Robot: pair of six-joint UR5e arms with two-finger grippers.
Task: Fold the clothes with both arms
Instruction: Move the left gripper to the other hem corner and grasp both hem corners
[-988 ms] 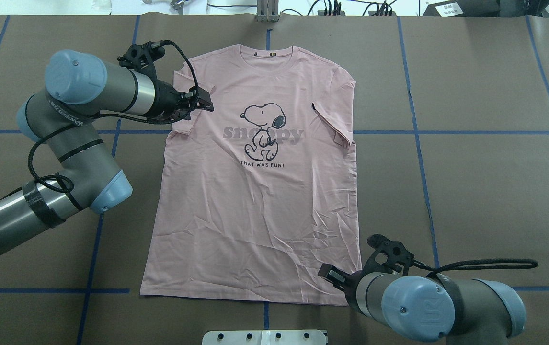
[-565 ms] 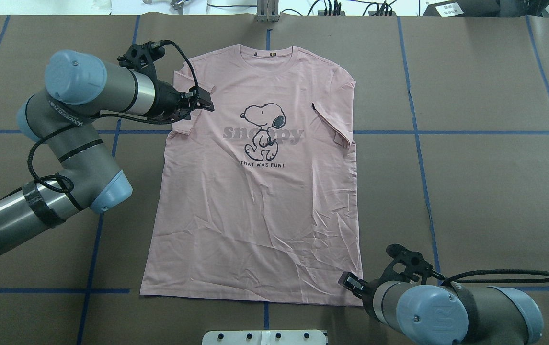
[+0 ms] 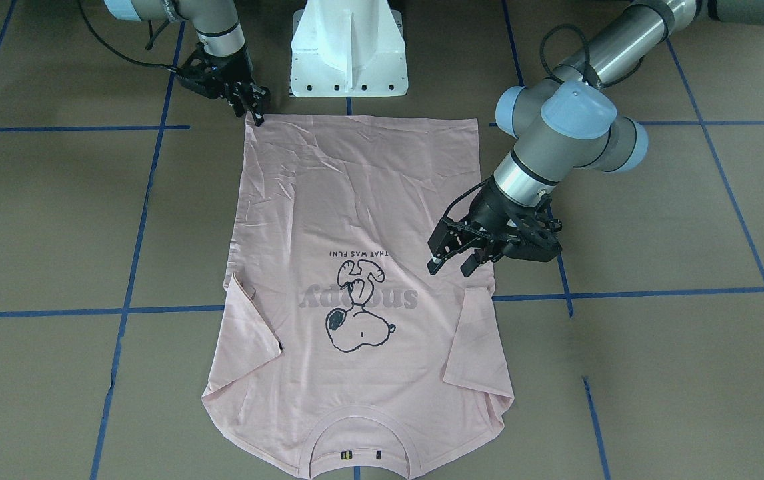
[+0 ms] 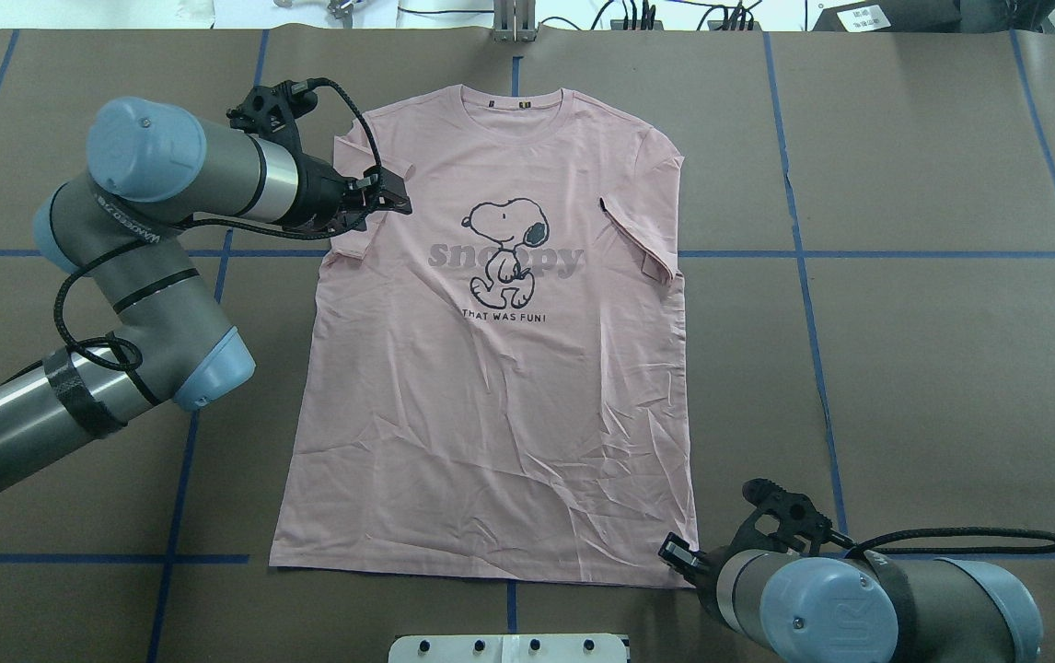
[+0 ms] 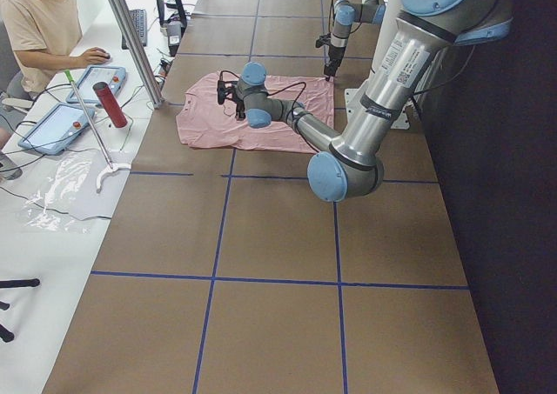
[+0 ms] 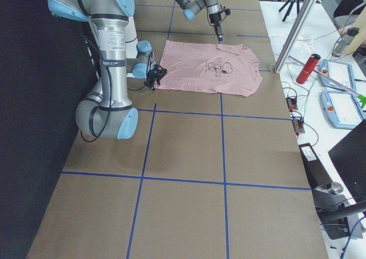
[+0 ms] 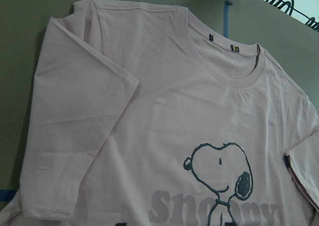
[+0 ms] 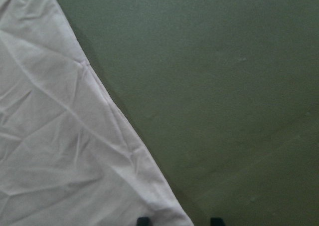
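T-shirt [image 4: 491, 414] hem corner lies between right hand's [image 4: 676, 553] parted fingers [image 8: 215, 221].

The worktop [image 4: 933, 368] is a flat brown surface, marked into large rectangles by thin blue tape lines [image 4: 905, 254]. A pale pink T-shirt [image 4: 491, 414] lies spread on it, print side up. Its collar points toward the far edge and its hem toward the robot, both short sleeves are folded in over the body, and light creases cross the lower half. Just beyond the hem, on the robot's side, the white pedestal base [image 3: 349, 47] stands on the same surface.
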